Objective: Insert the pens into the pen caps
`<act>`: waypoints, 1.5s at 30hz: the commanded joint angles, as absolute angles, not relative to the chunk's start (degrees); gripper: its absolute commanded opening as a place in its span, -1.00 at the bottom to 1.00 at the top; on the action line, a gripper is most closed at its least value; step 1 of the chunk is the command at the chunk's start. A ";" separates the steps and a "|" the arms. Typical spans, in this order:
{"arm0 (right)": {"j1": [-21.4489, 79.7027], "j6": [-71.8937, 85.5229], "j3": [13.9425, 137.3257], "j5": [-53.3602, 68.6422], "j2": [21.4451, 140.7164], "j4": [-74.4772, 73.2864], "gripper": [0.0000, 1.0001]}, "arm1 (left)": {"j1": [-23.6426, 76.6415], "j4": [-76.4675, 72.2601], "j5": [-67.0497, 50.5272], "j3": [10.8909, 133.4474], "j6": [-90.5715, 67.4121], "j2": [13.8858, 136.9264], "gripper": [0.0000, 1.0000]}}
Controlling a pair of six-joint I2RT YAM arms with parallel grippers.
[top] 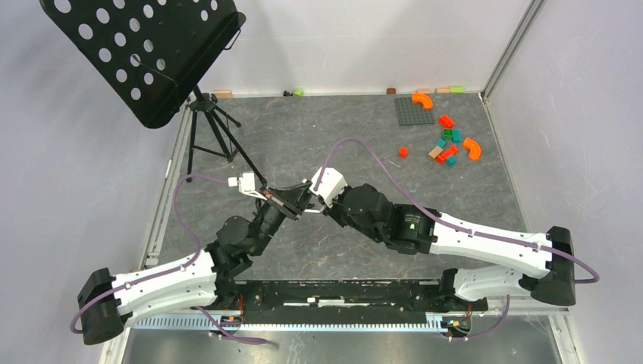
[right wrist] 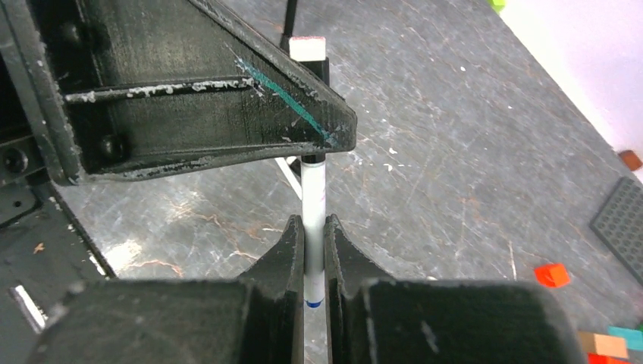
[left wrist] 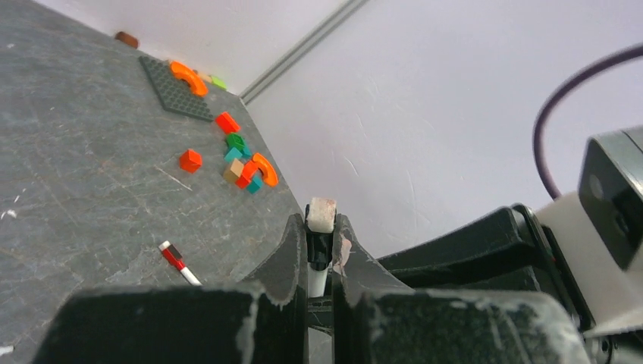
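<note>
Above the middle of the table my two grippers meet tip to tip. My left gripper [left wrist: 320, 227] is shut on the black pen cap [left wrist: 319, 249], whose white end [left wrist: 321, 214] sticks out past the fingertips. A white barrel [left wrist: 318, 282] runs into the cap's lower end. My right gripper [right wrist: 313, 224] is shut on that white pen [right wrist: 312, 189]. The pen runs straight up behind the left gripper's finger [right wrist: 227, 98], where the cap's white end [right wrist: 307, 47] shows. A red-ended pen [left wrist: 179, 262] lies on the table below the grippers. In the top view both grippers [top: 303, 202] touch.
Coloured toy blocks [top: 447, 144] and a grey baseplate [top: 413, 111] lie at the back right. A black music stand [top: 144, 53] on a tripod [top: 212, 133] stands at the back left. White walls close off the table at the back and on the right.
</note>
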State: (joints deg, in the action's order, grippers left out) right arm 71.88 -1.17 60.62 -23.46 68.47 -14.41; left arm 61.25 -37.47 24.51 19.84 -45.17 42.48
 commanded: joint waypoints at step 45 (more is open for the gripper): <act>61.00 2.65 22.23 -6.38 68.02 66.66 -1.00 | 66.36 -23.16 8.26 25.01 -25.44 70.24 -0.95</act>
